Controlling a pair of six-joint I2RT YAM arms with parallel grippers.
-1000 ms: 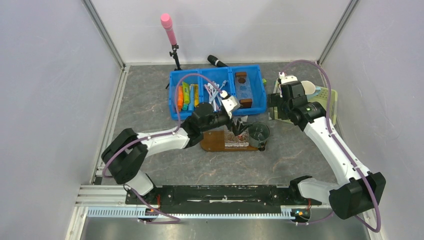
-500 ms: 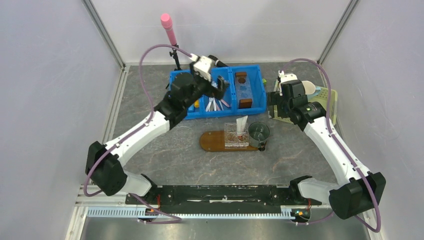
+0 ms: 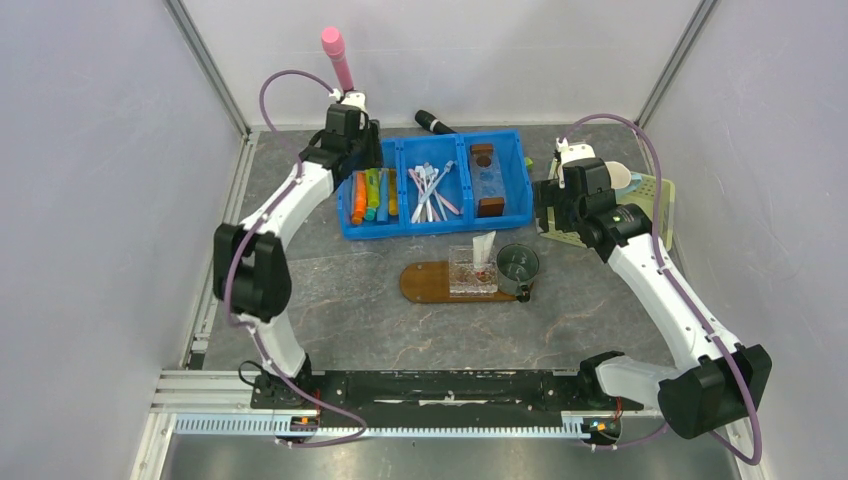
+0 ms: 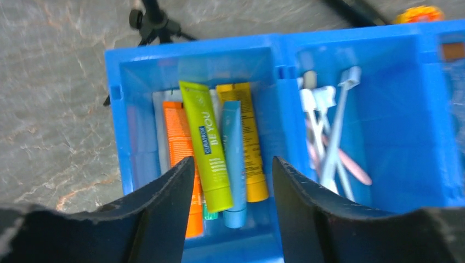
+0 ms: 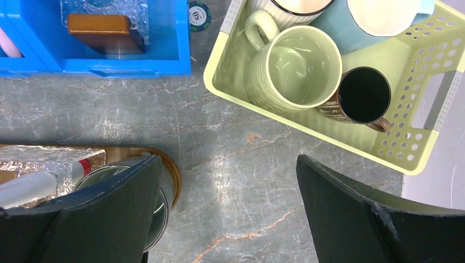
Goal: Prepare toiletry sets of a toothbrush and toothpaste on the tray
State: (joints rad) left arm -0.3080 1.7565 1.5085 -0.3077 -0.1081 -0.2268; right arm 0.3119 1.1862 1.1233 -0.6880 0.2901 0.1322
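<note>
"Where do you have the left side?"

"I've got the left gripper [image 4: 233, 161] hanging over the end compartment of the blue bin [image 4: 279, 104]. Its jaws are partway apart and grip nothing. The green toothpaste tube [image 4: 207, 148] lies straight below the gap, among orange, yellow and light blue tubes."

"And the toothbrush?"

"The toothbrush [image 4: 335, 120] lies one compartment over, to the right of my fingers in the wrist view, mixed with pink ones."

"The right side?"

"I'm holding the right gripper [image 5: 227, 161] spread wide and empty above bare table. The tray [image 5: 174, 186] lies under the finger on the left of that view, carrying a glass mug [image 5: 112, 174] and a white tube [image 3: 483, 245] in a clear holder. The pale green basket [image 5: 406, 148] lies beyond the fingertips."
</note>
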